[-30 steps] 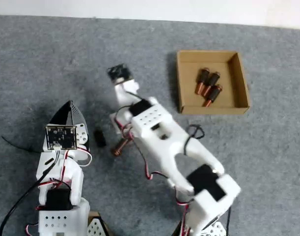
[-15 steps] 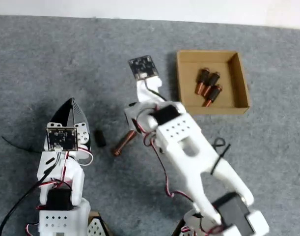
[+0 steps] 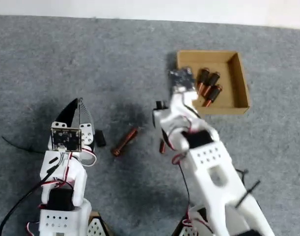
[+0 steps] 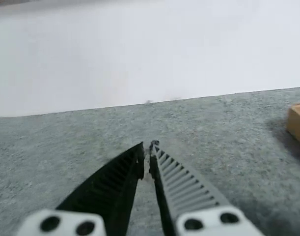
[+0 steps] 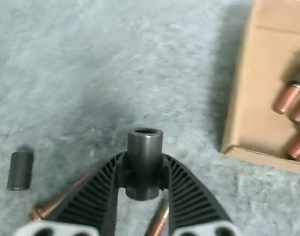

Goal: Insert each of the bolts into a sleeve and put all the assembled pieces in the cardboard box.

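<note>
Right gripper (image 5: 143, 160): its two ribbed fingers (image 5: 186, 189) are clamped on a dark sleeve (image 5: 145, 146), whose open end sticks out past the tips. In the high view this arm stands right of centre, its wrist just left of the box.
Loose sleeve (image 3: 99, 138): a second dark sleeve lies on the grey mat (image 3: 51, 54), lower left of centre in the high view, just beside the left arm's wrist.
Bolts: one copper bolt (image 3: 124, 141) lies at a slant near the loose sleeve but apart from it. Another bolt (image 3: 162, 146) peeks out beside the right arm, near the middle of the frame.
Cardboard box (image 3: 190, 109): upper right of the high view, open on top. Three assembled pieces (image 3: 208, 86) lie side by side inside, dark ends toward the upper right.
Left gripper (image 4: 147, 149): fingers drawn together, tips almost touching, nothing between them. It sits at the left of the high view.
</note>
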Tool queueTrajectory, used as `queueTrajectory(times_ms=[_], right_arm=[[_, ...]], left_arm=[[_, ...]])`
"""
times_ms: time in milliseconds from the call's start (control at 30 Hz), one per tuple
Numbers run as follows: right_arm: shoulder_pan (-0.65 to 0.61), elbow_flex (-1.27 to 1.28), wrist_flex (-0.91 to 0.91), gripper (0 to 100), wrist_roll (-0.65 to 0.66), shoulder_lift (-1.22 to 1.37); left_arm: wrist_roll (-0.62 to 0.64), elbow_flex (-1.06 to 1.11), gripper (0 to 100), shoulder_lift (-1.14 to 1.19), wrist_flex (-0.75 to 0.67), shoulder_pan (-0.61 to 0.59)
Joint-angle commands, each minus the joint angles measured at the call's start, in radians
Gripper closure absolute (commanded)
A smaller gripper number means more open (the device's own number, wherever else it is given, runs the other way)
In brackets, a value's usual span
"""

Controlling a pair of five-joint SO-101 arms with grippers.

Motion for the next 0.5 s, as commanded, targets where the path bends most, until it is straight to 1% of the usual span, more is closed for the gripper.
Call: queueTrajectory(times_ms=[0, 200, 333, 467], right_arm=[[0.033, 0.111, -0.087, 99.4, -0.012, -0.183], [0.035, 0.292, -0.128, 99.4, -0.011, -0.414], [0.047, 0.375, -0.117, 99.4, 0.044, -0.555], [0.102, 0.478, -0.107, 99.4, 0.057, -0.688]], left_arm=[[-0.038, 0.019, 96, -0.010, -0.018, 0.048], [-0.092, 0.018, 96, -0.010, 0.008, 0.110], [-0.097, 0.018, 96, -0.010, 0.009, 0.119], [-0.098, 0.018, 96, -0.010, 0.009, 0.119]])
